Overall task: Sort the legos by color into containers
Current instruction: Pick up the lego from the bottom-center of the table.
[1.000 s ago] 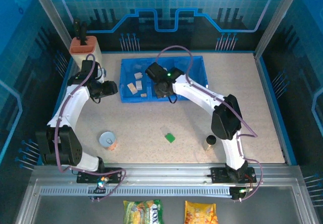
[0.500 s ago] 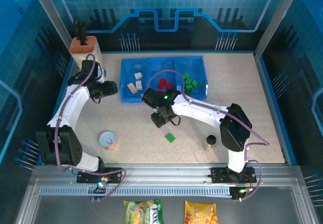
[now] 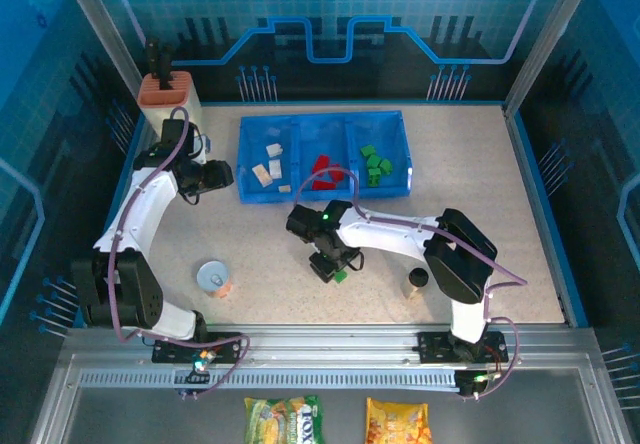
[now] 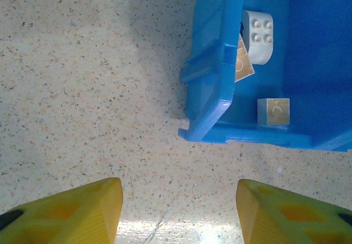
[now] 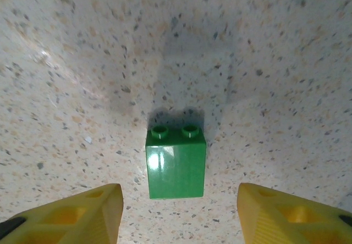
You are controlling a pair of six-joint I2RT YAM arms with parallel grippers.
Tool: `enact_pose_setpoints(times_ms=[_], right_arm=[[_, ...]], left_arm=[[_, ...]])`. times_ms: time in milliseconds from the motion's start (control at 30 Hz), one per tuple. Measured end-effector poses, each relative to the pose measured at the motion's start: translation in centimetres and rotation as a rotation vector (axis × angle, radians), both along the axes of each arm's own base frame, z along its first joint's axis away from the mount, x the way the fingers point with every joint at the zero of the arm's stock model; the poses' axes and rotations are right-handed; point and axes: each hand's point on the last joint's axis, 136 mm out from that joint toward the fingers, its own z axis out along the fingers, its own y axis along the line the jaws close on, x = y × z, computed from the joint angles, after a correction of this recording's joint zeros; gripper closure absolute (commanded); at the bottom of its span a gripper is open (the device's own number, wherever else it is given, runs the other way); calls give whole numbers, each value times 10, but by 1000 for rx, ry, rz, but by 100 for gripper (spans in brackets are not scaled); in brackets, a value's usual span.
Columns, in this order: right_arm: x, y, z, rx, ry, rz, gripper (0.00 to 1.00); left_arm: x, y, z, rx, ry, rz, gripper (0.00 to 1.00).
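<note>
Lying alone on the speckled table [image 3: 520, 204], the last loose green brick [image 5: 176, 164] has its two studs in plain view of the wrist camera, well apart from the blue tray [image 3: 322, 116]. The right gripper [image 5: 179, 211] hangs directly over the brick. Its yellow fingers [image 5: 71, 214] are wide apart, one on each side, and nothing is held or touched.

One second ago this arm was stretched over the middle of the tray. Since then it has pulled back toward the near edge and has come above the brick. I judge that one delivery is finished and the next pick is starting.

In the tray the white bricks [image 3: 268, 164] lie in the left compartment, the red bricks [image 3: 322, 169] in the middle one and the green bricks [image 3: 374, 164] in the right one.

The left gripper [image 4: 179, 211] has not moved. It waits just beside the tray's near left corner with jaws open and empty. After this brick, the sorting seems complete.
</note>
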Motion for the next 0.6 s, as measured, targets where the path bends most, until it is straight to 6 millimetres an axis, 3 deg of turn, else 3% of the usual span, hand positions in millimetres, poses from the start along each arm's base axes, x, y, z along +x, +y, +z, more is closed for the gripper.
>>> enact_pose_setpoints(times_ms=[600], right_arm=[[-10,-7,-32,-31,54,-2,46]], left_arm=[[0,0,0,0,0,0,42]])
